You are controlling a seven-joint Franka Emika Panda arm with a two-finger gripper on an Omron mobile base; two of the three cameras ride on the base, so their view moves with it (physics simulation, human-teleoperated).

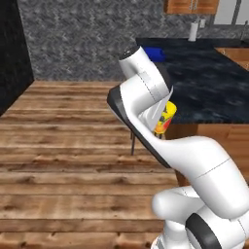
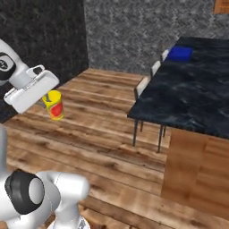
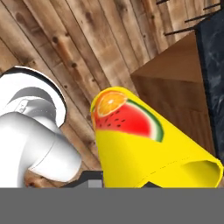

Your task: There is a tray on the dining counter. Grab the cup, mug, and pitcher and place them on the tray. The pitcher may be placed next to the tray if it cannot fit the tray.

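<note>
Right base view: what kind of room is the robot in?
Likely a kitchen with a dining area: a long black marble-topped counter on a wooden base, wood plank flooring, and wooden wall cabinets above a far worktop.

the light is even and soft. the dining counter top shows only pale sheen, no strong glare. under its near edge the wooden base is darker. the pictures are slightly blurry; in the hand view, the yellow cup looks stretched.
</note>
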